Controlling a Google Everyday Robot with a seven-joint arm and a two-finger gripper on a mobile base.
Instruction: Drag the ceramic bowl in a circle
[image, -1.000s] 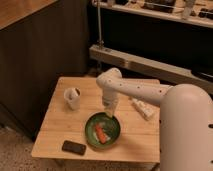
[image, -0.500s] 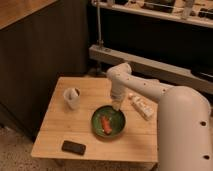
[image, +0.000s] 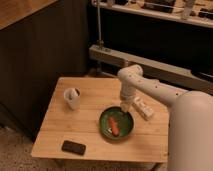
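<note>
My gripper (image: 124, 108), grip state unclear, has dragged the ceramic bowl (image: 117, 124) rightward, away from the white cup (image: 72, 98); circle underway.

A single raised view looks steeply down from behind the robot's white body at lower right, across the whole wooden desk (image: 60, 132) toward dark cabinets, with the tool (image: 123, 108) at the ceramic bowl's (image: 107, 125) far rim mid-frame.
</note>
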